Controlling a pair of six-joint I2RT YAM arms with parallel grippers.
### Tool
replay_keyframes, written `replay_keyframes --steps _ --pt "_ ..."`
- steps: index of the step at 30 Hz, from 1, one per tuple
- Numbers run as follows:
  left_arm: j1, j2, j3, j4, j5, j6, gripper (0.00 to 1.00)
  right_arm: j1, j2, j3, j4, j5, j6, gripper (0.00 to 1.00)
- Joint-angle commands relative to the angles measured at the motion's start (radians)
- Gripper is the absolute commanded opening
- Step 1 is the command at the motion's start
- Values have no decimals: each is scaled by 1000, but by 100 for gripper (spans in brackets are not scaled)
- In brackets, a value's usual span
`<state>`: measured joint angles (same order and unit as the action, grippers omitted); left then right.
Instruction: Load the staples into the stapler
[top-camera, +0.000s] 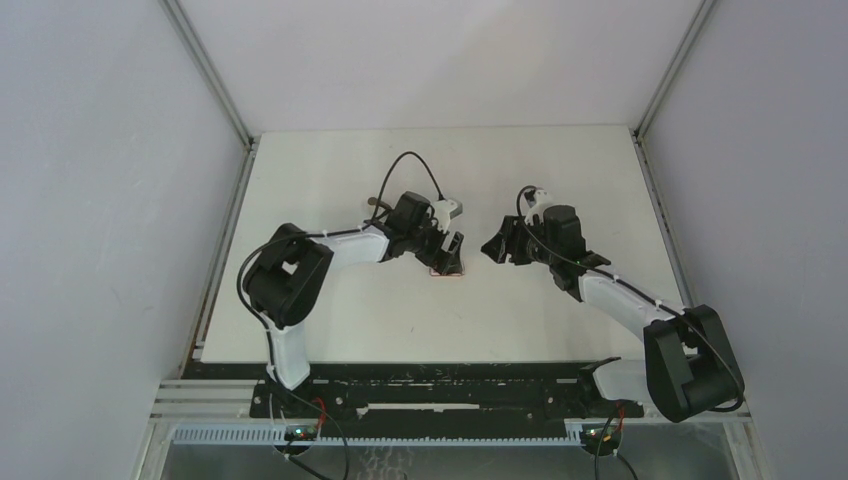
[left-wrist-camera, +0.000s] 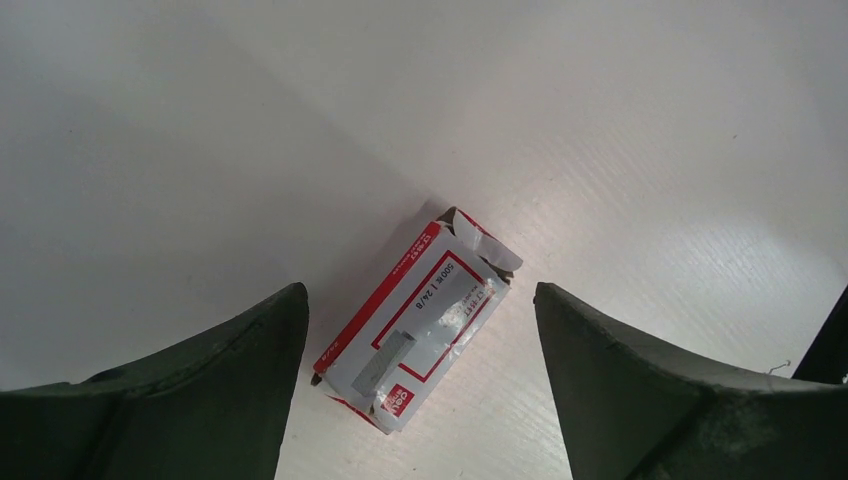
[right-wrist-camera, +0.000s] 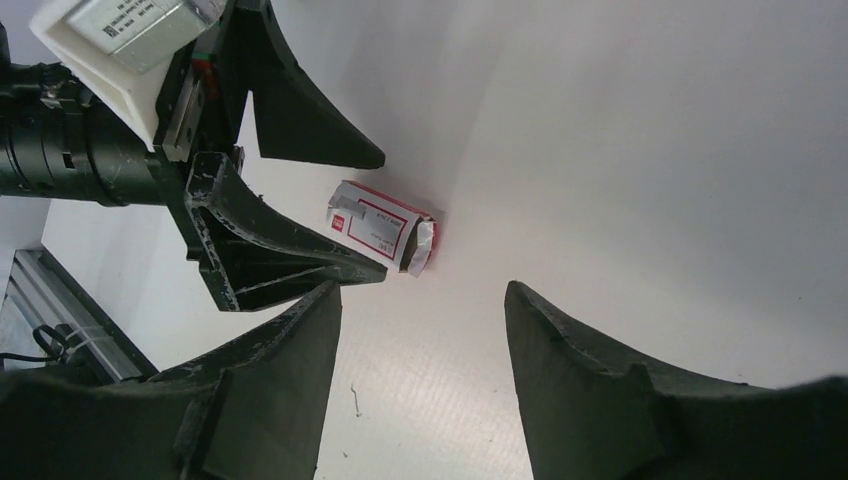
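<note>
Note the staples (left-wrist-camera: 415, 325) flat and label-up on the table (top-camera: 350, 320), about mid-table and a touch left of centre, long axis slanted across the gap between the fingers of the left gripper (left-wrist-camera: 420, 290), torn flap end aimed away from that wrist and closed end just beside one finger (left-wrist-camera: 250, 380). Note both sets of jaws spread and gripping nothing, left gripper straddling the staples, right gripper (right-wrist-camera: 422, 290) hanging just to their right. See bare tabletop all round but for a brown-ended object partly hidden behind the left gripper, with far, left and right edges well apart from staples and grippers.

White table (top-camera: 400, 325), grey walls (top-camera: 100, 150)
</note>
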<state>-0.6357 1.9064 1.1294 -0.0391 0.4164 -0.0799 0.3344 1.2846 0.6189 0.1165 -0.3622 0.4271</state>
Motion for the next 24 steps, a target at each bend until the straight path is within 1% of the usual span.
replay_keyframes --steps 1,9,19,24 --pt "-11 -23 -35 33 -30 -11 87 0 -36 -7 42 -8 15 60" --pt "-57 -72 -126 49 -92 3 83 0 -36 -6 37 4 18 60" --pt "-159 -139 -189 56 -311 66 75 -3 -34 -7 35 3 24 61" --pt "-200 -149 -193 56 -379 100 67 -8 -10 -4 30 9 38 61"
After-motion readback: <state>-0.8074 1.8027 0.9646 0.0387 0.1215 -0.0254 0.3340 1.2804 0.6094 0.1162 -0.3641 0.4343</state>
